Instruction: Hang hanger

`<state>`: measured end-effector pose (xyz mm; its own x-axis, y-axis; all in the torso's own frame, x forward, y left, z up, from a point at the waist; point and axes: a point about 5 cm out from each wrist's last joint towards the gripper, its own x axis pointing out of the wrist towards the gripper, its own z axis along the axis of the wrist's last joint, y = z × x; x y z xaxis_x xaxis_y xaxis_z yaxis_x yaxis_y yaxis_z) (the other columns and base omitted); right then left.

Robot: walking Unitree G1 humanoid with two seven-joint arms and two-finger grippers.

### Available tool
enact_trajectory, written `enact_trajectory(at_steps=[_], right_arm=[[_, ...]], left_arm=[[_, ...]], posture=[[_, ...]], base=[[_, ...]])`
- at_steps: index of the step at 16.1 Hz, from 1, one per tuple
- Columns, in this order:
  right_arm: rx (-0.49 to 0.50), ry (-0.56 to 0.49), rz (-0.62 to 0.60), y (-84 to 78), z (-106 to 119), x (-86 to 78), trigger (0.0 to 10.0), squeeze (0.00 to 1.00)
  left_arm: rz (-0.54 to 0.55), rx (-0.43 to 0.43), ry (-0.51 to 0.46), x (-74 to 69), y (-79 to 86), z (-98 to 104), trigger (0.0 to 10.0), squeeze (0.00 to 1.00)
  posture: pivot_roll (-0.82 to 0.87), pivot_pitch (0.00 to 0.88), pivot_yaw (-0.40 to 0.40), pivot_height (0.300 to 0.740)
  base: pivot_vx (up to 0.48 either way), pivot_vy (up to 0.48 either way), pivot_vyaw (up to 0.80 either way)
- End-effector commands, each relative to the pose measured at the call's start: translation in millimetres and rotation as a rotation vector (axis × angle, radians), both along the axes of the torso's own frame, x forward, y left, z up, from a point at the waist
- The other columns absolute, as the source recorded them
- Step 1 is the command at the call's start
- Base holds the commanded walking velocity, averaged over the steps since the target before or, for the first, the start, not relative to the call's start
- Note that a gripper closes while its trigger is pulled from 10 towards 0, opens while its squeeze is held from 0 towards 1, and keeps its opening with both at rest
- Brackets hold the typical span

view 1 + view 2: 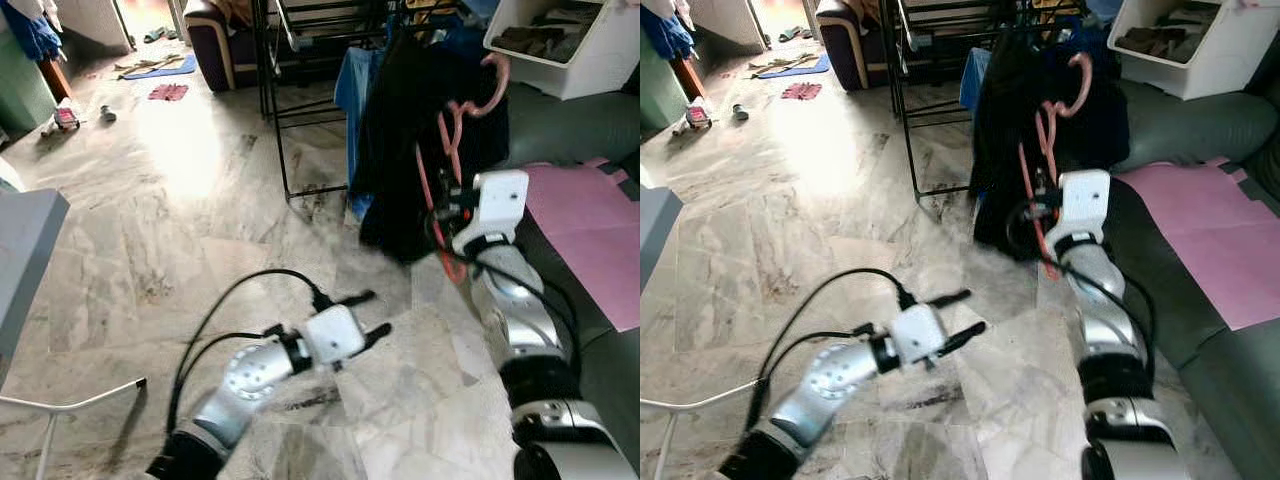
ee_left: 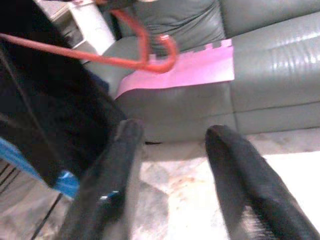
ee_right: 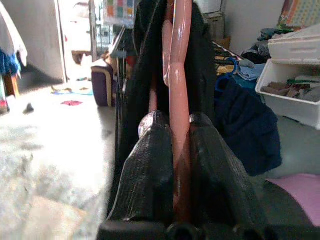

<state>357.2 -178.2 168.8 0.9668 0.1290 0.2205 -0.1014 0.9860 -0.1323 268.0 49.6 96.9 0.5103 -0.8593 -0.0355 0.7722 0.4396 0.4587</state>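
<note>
Nearest the head camera, at the lower centre of the left eye view, the left gripper (image 1: 372, 313) is seen held low over the marble floor (image 1: 180, 220), its 2 black fingers spread apart with nothing between them. At right centre the right gripper (image 1: 436, 213) is raised against a dark garment (image 1: 400, 130) hung on the pink hanger (image 1: 452, 135), which is clamped in it, hook uppermost. A white bin (image 1: 590, 55) sits at the upper right, and a pink sheet (image 1: 590, 225) lies on the grey sofa (image 1: 590, 130).

The same scene is given by the right eye view; the hanger's hook (image 1: 1077, 90) is outlined against the dark cloth.

From the left wrist, the 2 open fingers (image 2: 115, 185) frame the sofa front, and the hanger's lower corner is seen at the upper left, in front of the garment.

From the right wrist, the grip is shown closely: both fingers (image 3: 150, 170) are pressed against a glossy pink bar running up the frame centre. Its hook is cut off at the top edge.
</note>
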Motion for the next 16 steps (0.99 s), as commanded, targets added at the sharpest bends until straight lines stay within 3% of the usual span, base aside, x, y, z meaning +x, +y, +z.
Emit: enact_trajectory(at_steps=[1,4,8,11,16], right_arm=[[-0.032,-0.093,0.033,5.3,15.7,-2.2,10.0,0.00],[-0.140,-0.052,0.091,-0.2,-5.9,-17.8,10.0,0.00],[-0.167,0.021,0.213,-14.3,-31.2,-44.3,10.0,0.00],[-0.193,0.046,0.348,-16.5,-37.9,-62.9,10.0,0.00],[-0.180,0.103,0.541,-5.5,-40.7,-75.6,10.0,0.00]], left_arm=[[0.028,-0.024,-0.044,6.0,5.6,9.7,10.0,1.00],[0.143,-0.050,-0.141,25.7,36.9,32.6,10.0,1.00],[0.149,0.013,-0.236,29.5,61.5,45.6,10.0,1.00],[0.103,0.102,-0.272,33.5,74.3,48.2,10.0,1.00],[0.065,0.192,-0.350,47.9,79.0,60.5,10.0,1.00]], posture=[[-0.04,0.010,0.019,0.740],[-0.04,0.015,0.011,0.740],[-0.04,0.021,0.012,0.740],[-0.04,0.028,0.020,0.740],[-0.04,0.029,0.027,0.740]], base=[[0.000,0.000,0.00],[0.000,0.000,0.00],[0.000,0.000,0.00],[0.000,0.000,0.00],[0.000,0.000,0.00]])
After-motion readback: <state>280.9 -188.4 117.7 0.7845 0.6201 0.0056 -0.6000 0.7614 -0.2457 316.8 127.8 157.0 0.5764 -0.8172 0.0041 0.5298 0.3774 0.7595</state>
